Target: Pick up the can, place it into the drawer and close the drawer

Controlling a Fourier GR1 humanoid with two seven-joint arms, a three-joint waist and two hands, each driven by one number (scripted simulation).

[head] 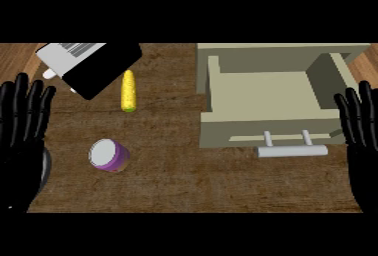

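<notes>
A purple can (110, 155) with a pale lid lies tilted on the brown counter at the lower left. The beige drawer (275, 131) stands pulled open at the upper right, its inside bare and its grey bar handle (292, 151) facing me. My left hand (23, 120) rests open at the left edge, fingers up, left of the can and apart from it. At the right edge my right hand (360, 125) rests open too, fingers up, just beside the drawer's right wall. Neither hand holds anything.
A yellow corn cob (128, 90) lies upright in the view between the can and the far edge. A black and white box (90, 62) sits at the upper left corner. Bare brown counter (221, 185) stretches along the front.
</notes>
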